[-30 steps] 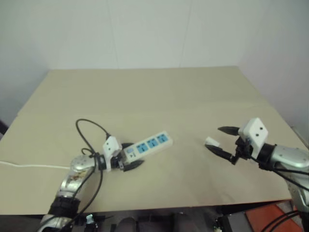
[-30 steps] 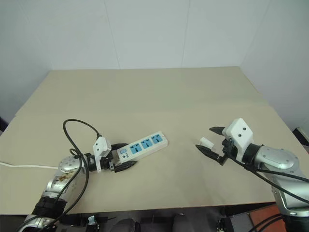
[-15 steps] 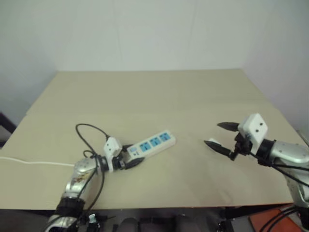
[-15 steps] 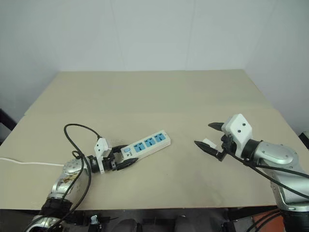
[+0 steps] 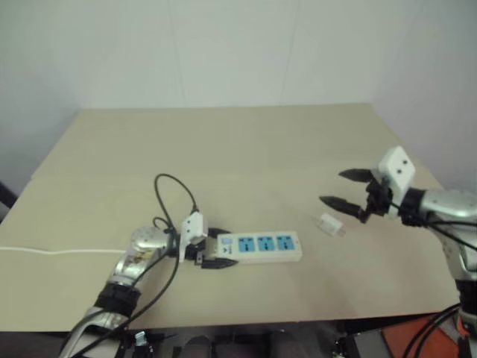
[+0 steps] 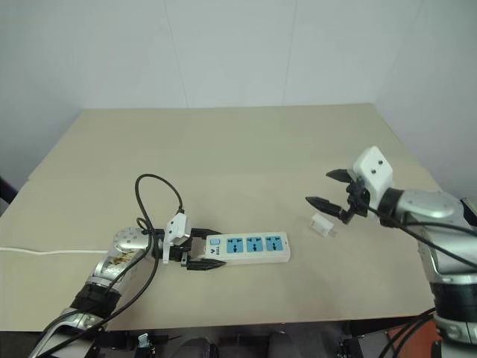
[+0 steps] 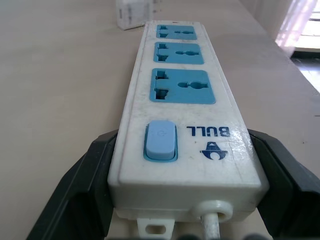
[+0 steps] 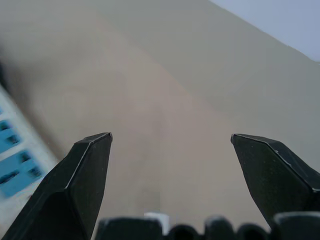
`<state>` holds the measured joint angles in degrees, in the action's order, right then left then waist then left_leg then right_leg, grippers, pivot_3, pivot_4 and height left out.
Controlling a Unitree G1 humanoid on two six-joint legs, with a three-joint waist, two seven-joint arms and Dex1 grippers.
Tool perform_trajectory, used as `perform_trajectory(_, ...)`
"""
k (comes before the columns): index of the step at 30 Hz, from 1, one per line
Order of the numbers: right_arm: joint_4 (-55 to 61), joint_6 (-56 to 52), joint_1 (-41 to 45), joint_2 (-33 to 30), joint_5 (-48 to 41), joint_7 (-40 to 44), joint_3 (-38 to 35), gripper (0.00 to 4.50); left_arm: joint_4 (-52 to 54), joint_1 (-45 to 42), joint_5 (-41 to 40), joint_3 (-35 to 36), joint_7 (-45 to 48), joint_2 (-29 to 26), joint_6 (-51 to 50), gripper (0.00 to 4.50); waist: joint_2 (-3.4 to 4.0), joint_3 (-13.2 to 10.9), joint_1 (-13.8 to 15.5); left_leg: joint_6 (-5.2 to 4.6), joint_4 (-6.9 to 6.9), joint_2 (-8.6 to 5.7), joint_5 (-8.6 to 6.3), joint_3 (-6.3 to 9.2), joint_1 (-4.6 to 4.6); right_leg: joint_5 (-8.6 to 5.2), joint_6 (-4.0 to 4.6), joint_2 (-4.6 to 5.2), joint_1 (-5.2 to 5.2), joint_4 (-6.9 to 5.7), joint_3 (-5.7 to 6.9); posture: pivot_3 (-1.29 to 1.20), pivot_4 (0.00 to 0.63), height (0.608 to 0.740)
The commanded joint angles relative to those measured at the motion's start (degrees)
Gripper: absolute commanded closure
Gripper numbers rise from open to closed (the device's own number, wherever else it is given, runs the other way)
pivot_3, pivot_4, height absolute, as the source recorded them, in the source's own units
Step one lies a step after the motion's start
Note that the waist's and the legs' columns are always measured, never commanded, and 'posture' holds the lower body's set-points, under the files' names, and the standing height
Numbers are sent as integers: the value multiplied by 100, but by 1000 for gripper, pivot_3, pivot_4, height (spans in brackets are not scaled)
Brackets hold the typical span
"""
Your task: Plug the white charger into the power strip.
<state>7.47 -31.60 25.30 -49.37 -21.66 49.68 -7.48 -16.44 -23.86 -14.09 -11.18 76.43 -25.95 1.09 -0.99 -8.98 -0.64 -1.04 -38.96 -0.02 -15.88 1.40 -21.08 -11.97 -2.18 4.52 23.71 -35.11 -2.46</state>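
The left gripper (image 6: 200,254) has its two black fingers closed around the switch end of the strip (image 6: 250,247), one on each long side, where the cord (image 6: 160,195) leaves it. The strip lies flat on the table (image 6: 246,145), its three blue sockets facing up and its free end pointing toward the charger (image 6: 322,224). It looks like a stiff, light plastic bar with smooth sides, so it could probably slide or pivot under a push unless it is pinned at that end.

The charger lies loose on the table just past the strip's free end, apart from it. It seems small, hard, light and easy to knock away; its flat opposite faces look like the best place to pinch.

The right gripper (image 6: 329,189) hovers above the charger, beyond the strip's free end, fingers spread wide and empty.
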Motion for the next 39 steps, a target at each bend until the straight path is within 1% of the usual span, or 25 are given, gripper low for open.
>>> perform_trajectory(1, -83, -1078, 557, 70, -37, -378, 199, 0, -23, 39, 106, -164, 248, -52, 419, 1190, 0, 0, -4, 0, -2, -1, 0, -1, -17, 2, 1, 0, 27, -5, -2, 0, 150, 740)
perform_trajectory(3, -225, -2268, 1119, 144, -55, -696, 455, 0, -221, 74, 216, -208, 254, -60, 563, 1190, 1, 0, -4, 0, -4, -2, 1, 0, -46, 4, 2, 2, 60, -14, -2, 0, 150, 740)
perform_trajectory(5, -348, -3174, 1569, 72, -61, -717, 784, 0, -322, 69, 216, -210, 206, -19, 568, 1190, 1, 0, -2, 0, -4, -2, 1, 0, -49, 5, 4, 5, 66, -18, -3, 0, 150, 740)
perform_trajectory(9, -424, -4249, 2241, -207, -143, -329, 1586, 0, -388, 58, 219, -252, 195, 12, 537, 1190, 3, 0, 18, -1, -3, -1, 0, 5, -46, 4, 4, 4, 57, -8, 7, 0, 150, 740)
perform_trajectory(10, -414, -4330, 2390, -295, -145, -163, 1841, 0, -398, 58, 222, -259, 196, 14, 524, 1190, 3, 0, 15, -1, -3, -2, 0, 4, -47, 4, 4, 5, 57, -7, 7, 0, 150, 740)
perform_trajectory(12, -428, -4314, 2671, -545, 1, 211, 2538, 0, -418, 50, 229, -267, 191, 24, 514, 1190, 6, -2, 9, -1, -3, -2, 0, 4, -47, 4, 3, 5, 57, -6, 6, 0, 150, 740)
perform_trajectory(15, -656, -4038, 2925, -749, 284, 636, 3334, 0, -397, 57, 223, -270, 167, 43, 482, 1190, 6, -1, 3, -1, -4, -2, 0, 3, -43, 4, 3, 6, 55, -8, 7, 0, 150, 740)
perform_trajectory(19, -1100, -3581, 3153, -779, 687, 1162, 4048, 0, -342, 95, 212, -266, 138, 42, 435, 1190, 6, -2, -1, -1, -4, -3, 0, 0, -42, 4, 2, 6, 55, -7, 7, 0, 150, 740)
perform_trajectory(22, -1440, -3254, 3305, -642, 1077, 1444, 4522, 0, -293, 131, 226, -264, 88, 22, 380, 1190, 6, -1, -2, -1, -4, -3, 0, 0, -43, 4, 2, 6, 57, -9, 7, 0, 150, 740)
perform_trajectory(30, -2823, -2411, 3667, 62, 1910, 2022, 5100, 0, -230, 150, 219, -255, 35, 19, 304, 1190, 7, -1, -4, -1, -6, -4, 0, 0, -41, 4, 2, 5, 57, -13, 6, 0, 150, 740)
perform_trajectory(37, -4059, -1943, 3928, 634, 2576, 2341, 5273, 0, -153, 184, 211, -250, -22, 4, 252, 1190, 8, 0, -13, -1, -8, -4, 0, 0, -32, 5, 2, 4, 49, -18, 6, 0, 150, 740)
perform_trajectory(39, -4210, -1847, 3942, 691, 2719, 2446, 5258, 409, -121, 205, 206, -242, -34, -12, 234, 1190, 8, 1, -8, -1, -8, -4, 0, 0, -26, 5, 2, 4, 43, -17, 7, 0, 150, 740)
